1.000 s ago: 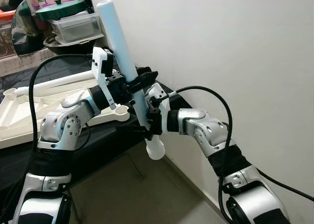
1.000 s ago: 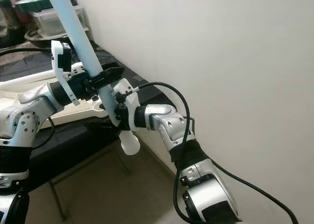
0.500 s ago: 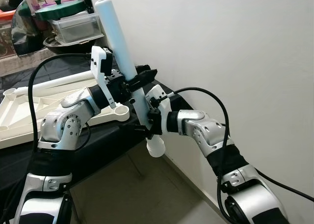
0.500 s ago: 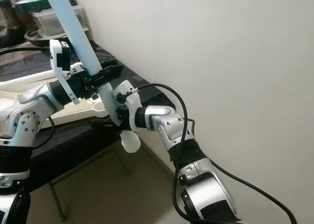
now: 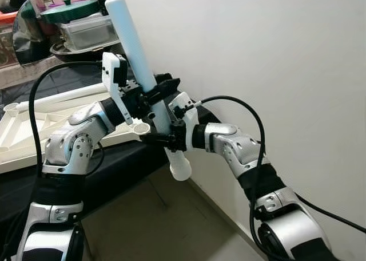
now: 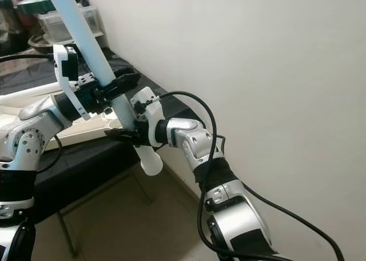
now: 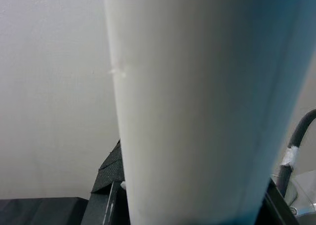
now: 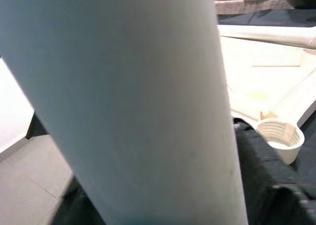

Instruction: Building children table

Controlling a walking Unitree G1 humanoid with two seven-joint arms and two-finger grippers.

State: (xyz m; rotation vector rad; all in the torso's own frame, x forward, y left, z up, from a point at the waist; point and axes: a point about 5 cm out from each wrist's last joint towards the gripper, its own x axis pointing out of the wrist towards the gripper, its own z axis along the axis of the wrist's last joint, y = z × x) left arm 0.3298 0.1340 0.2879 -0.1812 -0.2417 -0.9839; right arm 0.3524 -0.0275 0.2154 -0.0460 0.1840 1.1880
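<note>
A long white table leg (image 5: 144,78) is held tilted in the air, its top end leaning back and to my left. My left gripper (image 5: 159,91) is shut on its middle. My right gripper (image 5: 162,139) is shut on it lower down, just above the rounded bottom end (image 5: 180,170). Up close, the leg (image 7: 197,101) is a pale cylinder in the left wrist view, and the same leg (image 8: 123,101) also looms in the right wrist view. The cream tabletop (image 5: 23,132) lies upside down on the black table (image 5: 114,163), with a threaded corner socket (image 8: 280,133) beside the leg.
A white wall (image 5: 274,55) stands close on the right. Another white leg (image 5: 63,97) lies along the tabletop. Plastic boxes (image 5: 88,32) and a green lid (image 5: 71,9) are stacked at the back left. Tiled floor (image 5: 148,221) lies below the table's edge.
Both arms have carried the leg a little to my left. The right forearm has shifted left and its gripper sits closer to the tabletop's corner socket.
</note>
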